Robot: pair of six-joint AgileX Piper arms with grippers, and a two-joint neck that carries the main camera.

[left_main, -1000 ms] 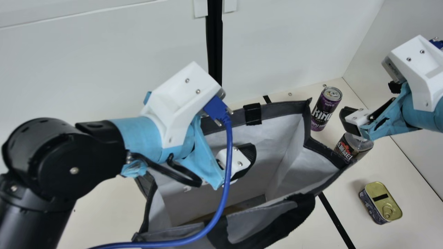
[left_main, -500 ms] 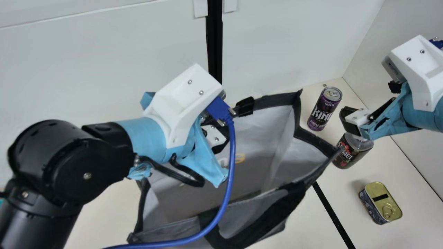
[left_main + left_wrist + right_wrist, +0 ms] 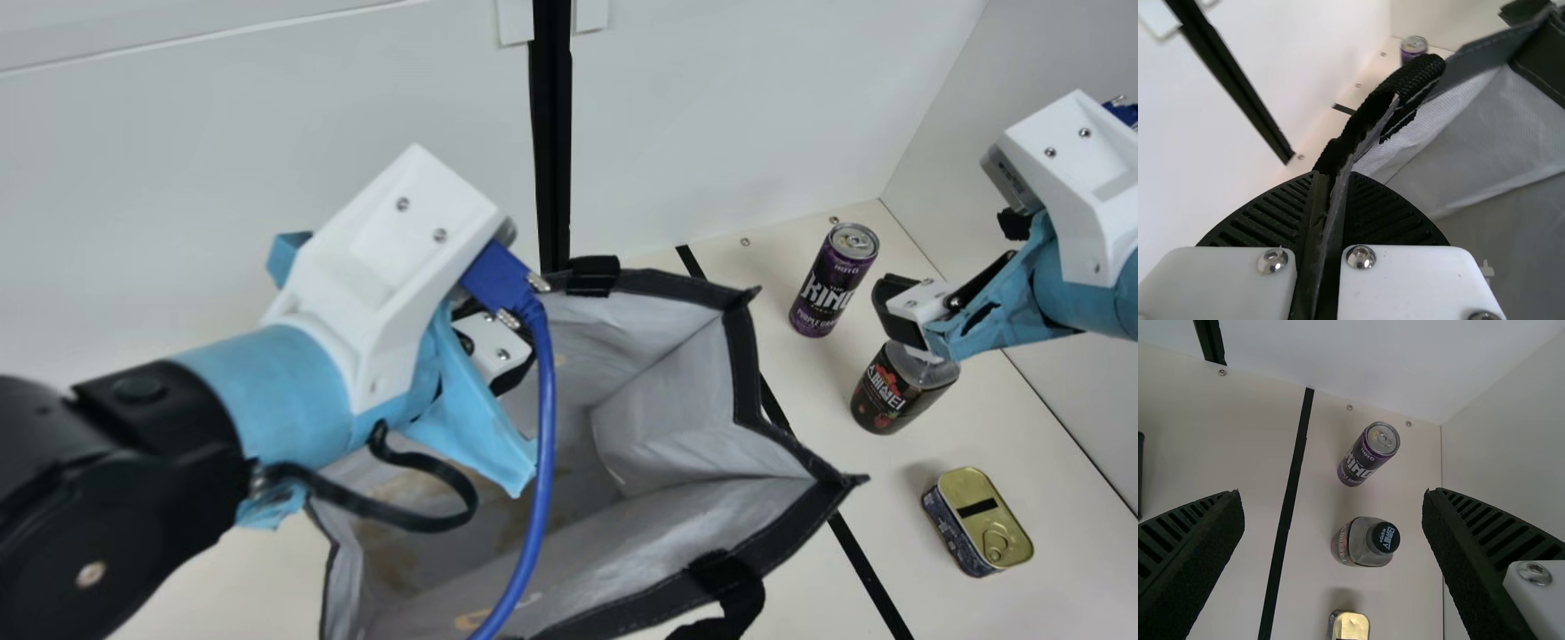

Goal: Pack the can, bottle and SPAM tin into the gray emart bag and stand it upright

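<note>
Gray fabric emart bag (image 3: 685, 409) open, nothing packed from the trio
Its mouth gapes on the cream table (image 3: 1058, 542), rim pinched between the left gripper's (image 3: 1333, 175) closed fingers. The purple can (image 3: 834, 283), clear black-labelled bottle (image 3: 898, 393) and gold-lidded SPAM tin (image 3: 982, 524) remain outside, all to be loaded. The right gripper (image 3: 1333, 495), spread wide and holding nothing, hangs above the bottle; the left arm (image 3: 267, 391) partly blocks the opening.

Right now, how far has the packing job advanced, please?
The bag is open, and the left tool grips its edge. No item looks packed: the can, bottle and SPAM tin are outside; the right tool is open and empty. Packing all three is left.
</note>
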